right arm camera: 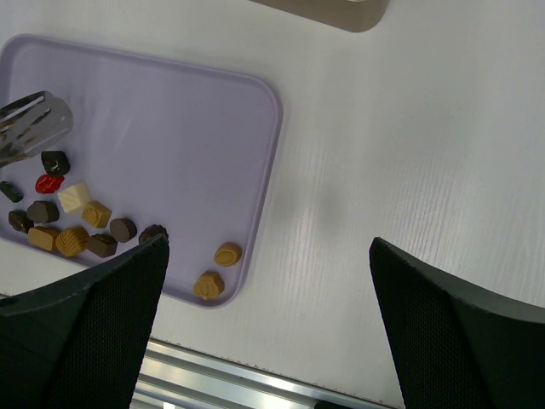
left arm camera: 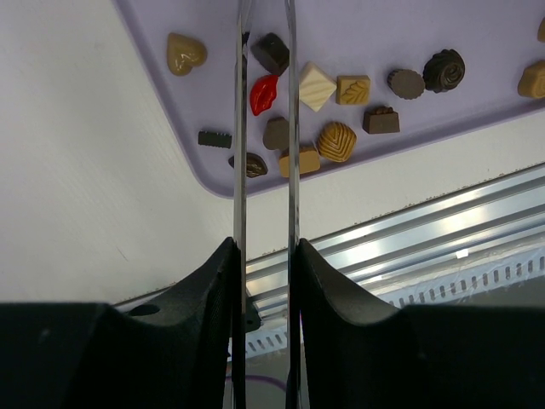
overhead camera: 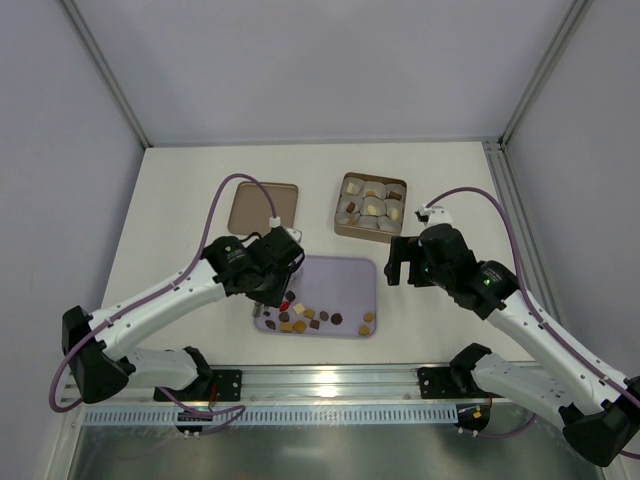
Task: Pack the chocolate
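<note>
Lavender and smooth with rounded corners, the tray (overhead camera: 345,278) lies between the arms, and the chocolate (overhead camera: 300,318) is scattered along its near edge. A flat brown lid (overhead camera: 263,207) and a tin (overhead camera: 338,210) of pale cup liners sit beyond it.

Left wrist: the left gripper (left arm camera: 266,25) has thin metal fingers (left arm camera: 241,128) a narrow slit apart over the moulded pieces. A red piece (left arm camera: 264,94) shows between them, and nothing is pinched.

Right wrist: the right gripper (right arm camera: 268,247) is spread wide and empty over the white table (right arm camera: 409,153), by the tray's corner.

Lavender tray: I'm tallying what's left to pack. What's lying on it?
On the tray, chocolate pieces cluster in its near-left corner, one red piece, with two tan pieces apart. The left gripper overhangs the far-left corner, so anything beneath it is hidden from above.
</note>
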You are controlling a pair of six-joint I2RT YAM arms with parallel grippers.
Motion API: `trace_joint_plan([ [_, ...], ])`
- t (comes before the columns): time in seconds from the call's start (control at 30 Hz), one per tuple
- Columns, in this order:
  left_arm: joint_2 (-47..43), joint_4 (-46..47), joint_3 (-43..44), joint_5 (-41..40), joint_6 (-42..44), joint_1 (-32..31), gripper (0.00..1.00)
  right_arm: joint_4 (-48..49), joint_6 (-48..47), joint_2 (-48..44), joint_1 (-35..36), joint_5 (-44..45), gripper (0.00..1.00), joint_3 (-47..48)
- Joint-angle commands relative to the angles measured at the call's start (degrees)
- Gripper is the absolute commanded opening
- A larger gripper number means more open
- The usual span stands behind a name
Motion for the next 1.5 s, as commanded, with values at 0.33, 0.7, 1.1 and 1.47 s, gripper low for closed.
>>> trace_joint_plan([
  [0.33,-2.6,-0.8,1.3,0.7,-0.5,-0.2,0.37,1.0,-0.4,-0.6,-0.1,0.8,1.00,0.4],
  [0.7,-5.7,-5.3,-0.9,2.8,0.1,-0.3,0.39,1.1,-0.4,-0.7,-0.1,0.7,1.00,0.3],
  [1.1,-6.1,-4.6,-4.1,3.5,0.0,-0.4,0.38,0.7,0.0,-1.7,-0.1,0.6,1.00,0.2],
  [1.47,-4.7,-3.4,-4.2,2.3,0.3,-0.6,0.22,0.4,0.0,-2.5,-0.2,0.8,1.00,0.0],
])
